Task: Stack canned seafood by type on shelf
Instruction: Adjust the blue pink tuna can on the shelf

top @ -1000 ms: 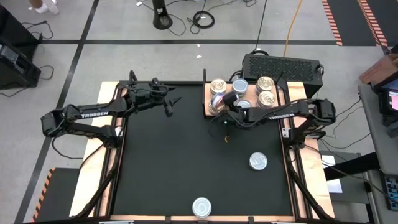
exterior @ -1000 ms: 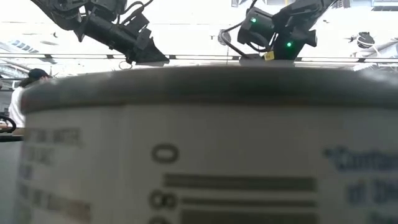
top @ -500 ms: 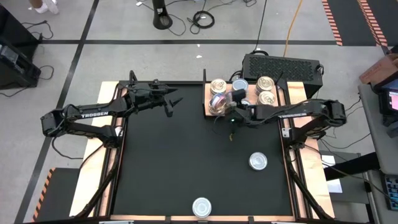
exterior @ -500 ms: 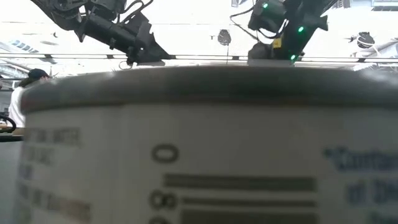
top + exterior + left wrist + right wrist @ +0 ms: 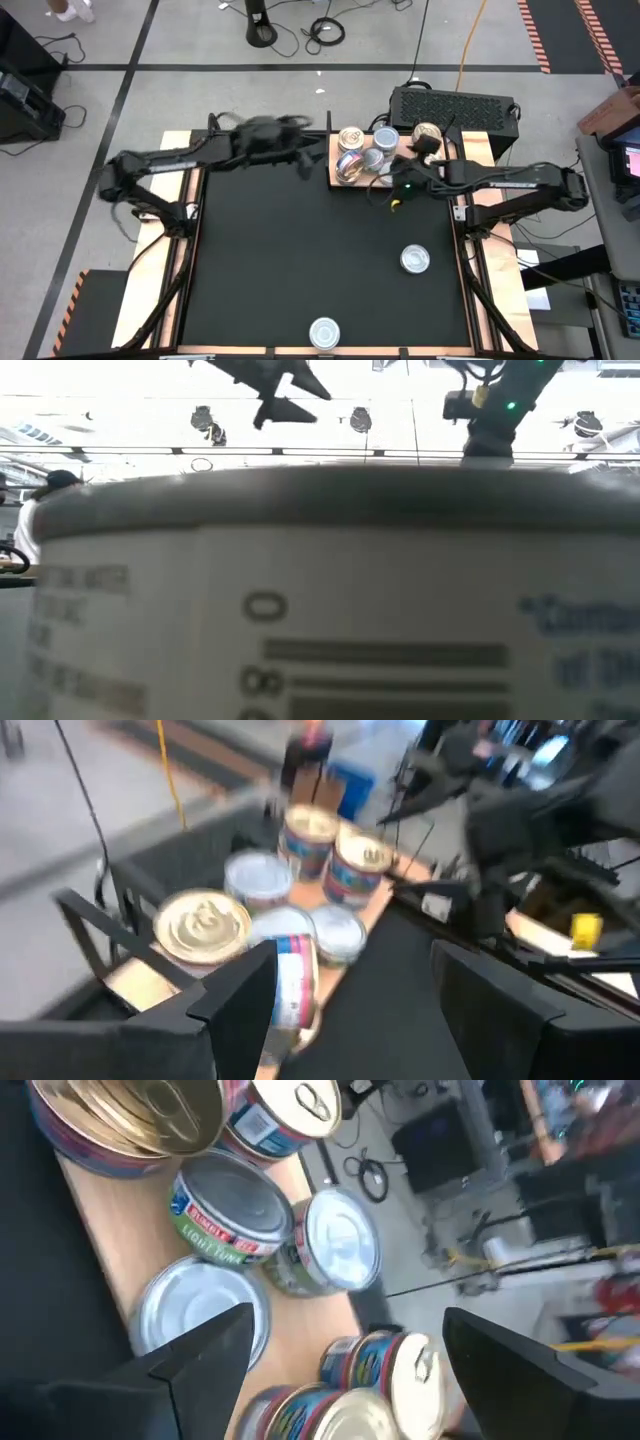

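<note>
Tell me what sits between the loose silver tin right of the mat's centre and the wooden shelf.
The right gripper and its dark forearm hang over the black mat between the silver-topped tin and the light-brown wooden shelf; no object on the mat does.

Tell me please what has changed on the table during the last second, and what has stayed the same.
The left gripper moved right, toward the shelf. The right gripper drew back rightward from the cans there, open and empty in its wrist view. The two loose cans on the mat stayed where they were.
</note>
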Robot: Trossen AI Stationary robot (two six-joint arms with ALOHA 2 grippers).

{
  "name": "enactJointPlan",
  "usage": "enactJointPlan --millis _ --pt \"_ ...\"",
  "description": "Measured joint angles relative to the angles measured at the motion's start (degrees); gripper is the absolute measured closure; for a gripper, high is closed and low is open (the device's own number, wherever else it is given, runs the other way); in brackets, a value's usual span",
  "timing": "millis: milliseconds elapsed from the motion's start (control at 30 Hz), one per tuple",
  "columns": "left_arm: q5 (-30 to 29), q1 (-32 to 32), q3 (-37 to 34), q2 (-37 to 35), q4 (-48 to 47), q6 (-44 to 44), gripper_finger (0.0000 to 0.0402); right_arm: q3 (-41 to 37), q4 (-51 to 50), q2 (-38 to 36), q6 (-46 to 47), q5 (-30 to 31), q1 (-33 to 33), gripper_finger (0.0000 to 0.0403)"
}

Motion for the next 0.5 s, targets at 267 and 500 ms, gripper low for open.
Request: enactJointPlan --millis 267,500 --pt "9.8 3.6 34.6 25.5 -27.1 2.5 0.0139 0.0 -3.7 -7.1 8.5 -8.8 -0.5 0.0085" --pt "13.3 6.9 56.1 42.6 -43.1 2.6 0.0139 0.0 -6.5 -12.6 11.8 -12.4 -0.5 0.0085"
